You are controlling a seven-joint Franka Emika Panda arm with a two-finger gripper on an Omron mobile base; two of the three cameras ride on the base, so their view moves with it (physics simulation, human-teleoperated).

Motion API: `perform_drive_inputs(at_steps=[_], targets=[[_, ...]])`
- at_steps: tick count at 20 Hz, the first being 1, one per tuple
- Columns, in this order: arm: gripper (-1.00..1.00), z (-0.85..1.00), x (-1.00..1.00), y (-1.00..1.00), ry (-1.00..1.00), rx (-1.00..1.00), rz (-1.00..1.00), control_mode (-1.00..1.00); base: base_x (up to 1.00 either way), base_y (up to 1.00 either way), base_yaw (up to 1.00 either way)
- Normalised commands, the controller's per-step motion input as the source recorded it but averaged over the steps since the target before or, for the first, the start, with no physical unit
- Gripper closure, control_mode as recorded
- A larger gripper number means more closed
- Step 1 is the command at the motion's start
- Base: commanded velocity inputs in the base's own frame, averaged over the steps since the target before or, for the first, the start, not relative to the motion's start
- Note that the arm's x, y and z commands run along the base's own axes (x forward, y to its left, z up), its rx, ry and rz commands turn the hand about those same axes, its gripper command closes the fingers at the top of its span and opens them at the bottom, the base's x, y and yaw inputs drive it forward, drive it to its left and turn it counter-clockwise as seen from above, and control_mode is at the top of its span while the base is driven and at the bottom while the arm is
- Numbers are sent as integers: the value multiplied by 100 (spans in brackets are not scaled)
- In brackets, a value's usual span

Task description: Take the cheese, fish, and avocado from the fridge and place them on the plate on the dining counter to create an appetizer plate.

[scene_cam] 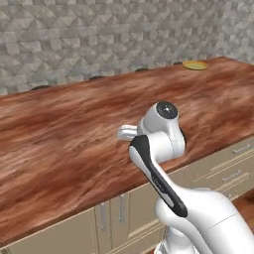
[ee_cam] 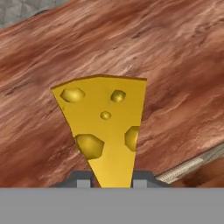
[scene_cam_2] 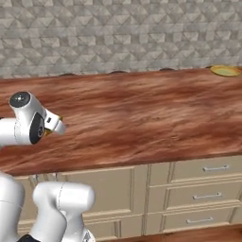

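nearest the hand camera, the gripper (ee_cam: 113, 180) is clamped on the cheese (ee_cam: 105, 131), a holed yellow wedge that sits between both finger tips and is cut off at its narrow lower end. beyond it the dining counter (scene_cam: 74, 134) spreads bare and wide, its near edge over beige drawers (scene_cam_2: 208, 182). farthest, the plate (scene_cam: 195, 65) lies by the counter's far right edge, well apart from the arm and cropped in the right base view.

Grey tiled wall (scene_cam: 99, 34) runs across the back. Beige cabinets (scene_cam_2: 189, 198) sit below, drawers with metal handles (scene_cam_2: 215, 168) stacked at right, doors with upright handles (scene_cam: 121, 208) further left.
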Motion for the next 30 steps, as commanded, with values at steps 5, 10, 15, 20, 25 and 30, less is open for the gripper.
perform_drive_inputs(at_steps=[5, 10, 15, 20, 25, 30], targets=[[100, 0, 0, 0, 0, 0, 0, 100, -5, 100, -24], [100, 0, 0, 0, 0, 0, 0, 100, -14, 100, -22], [100, 0, 0, 0, 0, 0, 0, 100, -42, 100, -19], [100, 0, 0, 0, 0, 0, 0, 100, -47, 100, -18], [100, 0, 0, 0, 0, 0, 0, 100, -30, 100, -18], [100, 0, 0, 0, 0, 0, 0, 100, -11, 100, -19]])
